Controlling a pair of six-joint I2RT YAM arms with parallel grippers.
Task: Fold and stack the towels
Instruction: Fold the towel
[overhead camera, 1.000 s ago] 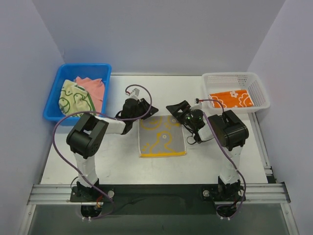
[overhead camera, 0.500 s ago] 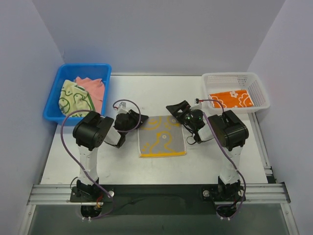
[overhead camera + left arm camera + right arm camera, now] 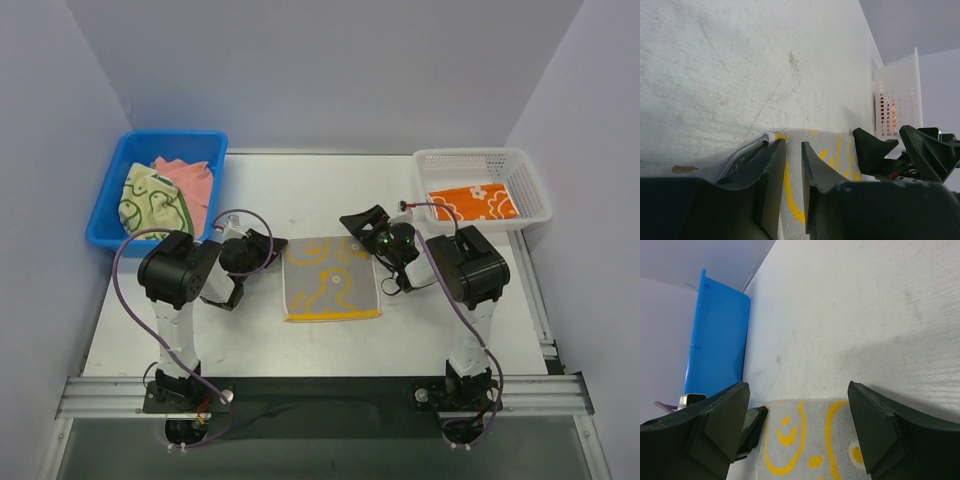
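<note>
Soft, limp yellow towel [image 3: 330, 280] — best pinched by a corner; my left claw [image 3: 792, 145], narrow, noses its far-left one, right claw [image 3: 797, 390] wide.

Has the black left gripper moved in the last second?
Yes. The left gripper moved left, toward the blue plastic bin, to the yellow duck-print towel's left edge.

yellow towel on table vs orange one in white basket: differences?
Print: the yellow towel has yellow duck outlines on pale cloth; the orange towel is orange with white flowers. Place: the yellow towel lies on the table; the orange towel sits in the white basket. Shape: the yellow towel looks squarish, the orange towel a narrower rectangle. Both lie flat.
</note>
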